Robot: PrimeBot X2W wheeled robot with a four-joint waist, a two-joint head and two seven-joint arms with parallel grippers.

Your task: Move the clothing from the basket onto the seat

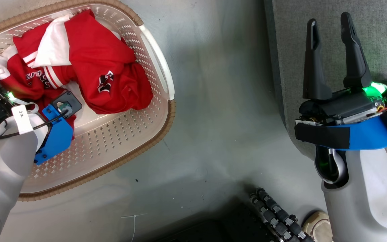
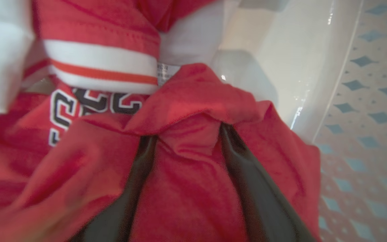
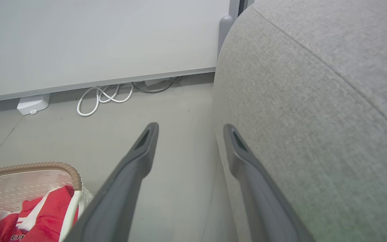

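Open floor (image 1: 220,101) lies between basket (image 1: 168,111) and seat (image 1: 375,33) edge. Left end effector (image 2: 187,132), spread, is pushed into the basket's red shirts (image 1: 96,57); right end effector (image 1: 329,18), spread, is at the seat edge.

Red-white clothing (image 1: 89,57); cream basket (image 1: 156,67), brown rim; grey seat (image 1: 381,40)

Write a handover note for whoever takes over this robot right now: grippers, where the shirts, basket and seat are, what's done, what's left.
Left gripper: open, fingers pushed into the clothing, a red fold between them, not yet pinched.
Right gripper: open, empty, over the seat edge.
Clothing: piled in the basket; none on the visible seat.
Done: nothing on the seat yet.
Left: grip, lift, carry to seat, repeat.
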